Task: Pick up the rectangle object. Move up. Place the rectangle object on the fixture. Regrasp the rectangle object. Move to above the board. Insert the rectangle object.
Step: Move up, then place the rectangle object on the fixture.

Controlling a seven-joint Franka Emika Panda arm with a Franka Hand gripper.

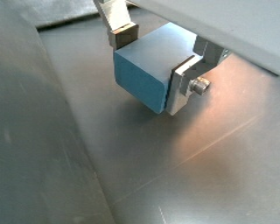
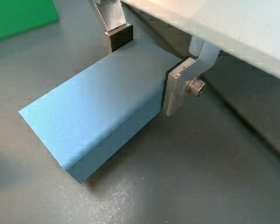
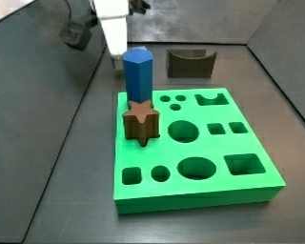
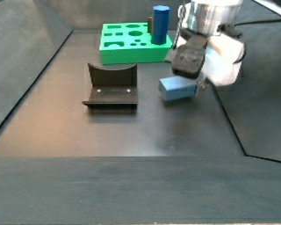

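Your gripper (image 2: pixel 150 61) is clamped on the rectangle object (image 2: pixel 94 114).

Both wrist views show its fingers (image 1: pixel 185 83) pressing opposite faces; in a side view you see the block (image 4: pixel 176 87) low over the floor, right of the fixture (image 4: pixel 110 86), with the board (image 4: pixel 131 40) behind.

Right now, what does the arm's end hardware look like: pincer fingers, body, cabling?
The pincer has flat silver metal plate fingers with dark pads and a bolt through one plate. In a side view, above the pincer sits a white rounded housing with a dark block on its front. Dark cabling is visible on it.
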